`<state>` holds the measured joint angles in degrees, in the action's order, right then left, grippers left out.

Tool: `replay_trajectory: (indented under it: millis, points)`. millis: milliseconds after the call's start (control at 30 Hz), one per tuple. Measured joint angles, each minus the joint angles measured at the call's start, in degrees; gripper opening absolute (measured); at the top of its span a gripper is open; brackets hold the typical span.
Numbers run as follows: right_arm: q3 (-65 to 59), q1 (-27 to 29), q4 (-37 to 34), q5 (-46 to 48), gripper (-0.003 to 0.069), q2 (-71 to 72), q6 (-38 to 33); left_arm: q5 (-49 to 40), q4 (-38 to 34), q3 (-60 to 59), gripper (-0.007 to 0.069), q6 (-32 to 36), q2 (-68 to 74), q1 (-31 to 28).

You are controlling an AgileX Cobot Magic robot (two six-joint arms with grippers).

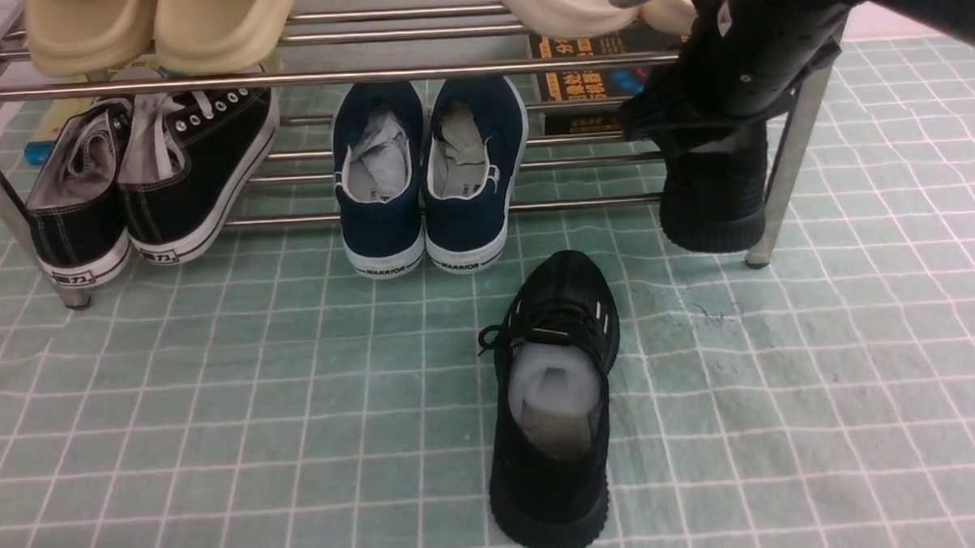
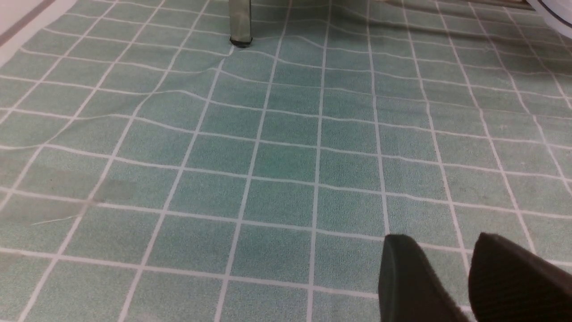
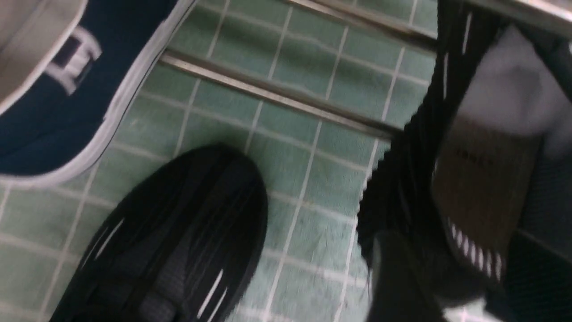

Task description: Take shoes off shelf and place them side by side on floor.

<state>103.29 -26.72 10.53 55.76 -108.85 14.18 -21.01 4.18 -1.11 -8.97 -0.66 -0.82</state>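
Note:
One black knit shoe [image 1: 553,401] lies on the teal grid floor [image 1: 216,397], toe towards the shelf [image 1: 448,68]; its toe [image 3: 178,241] also shows in the right wrist view. The other black shoe [image 1: 712,205] is at the chrome shelf's lower right, heel hanging past the front tube. My right gripper [image 1: 693,129] reaches down over its opening. In the right wrist view the right gripper [image 3: 456,268] is closing on that shoe's heel collar [image 3: 473,250]. My left gripper [image 2: 440,239] hovers open over bare floor with nothing between its fingers.
Navy WARRIOR sneakers [image 1: 427,179] and black canvas sneakers [image 1: 144,180] stand on the lower tier. Beige slippers [image 1: 162,26] sit on the upper tier. The shelf's right leg [image 1: 784,174] stands beside the black knit shoe on the shelf. Books [image 1: 594,80] lie behind.

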Motion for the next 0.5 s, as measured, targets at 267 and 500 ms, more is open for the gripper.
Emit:
replay_trajectory:
  millis: [267, 500]
  points:
    - [0.00, 0.37, 4.25, -5.88, 0.0435, -6.08, 0.06, 0.00, 0.00, 0.00, 0.0242, 0.00, 0.00, 0.00]
    - [0.00, 0.37, 5.65, -5.80, 0.0309, -9.85, 0.82, 0.00, 0.00, 0.00, 0.0242, 0.00, 0.00, 0.00]
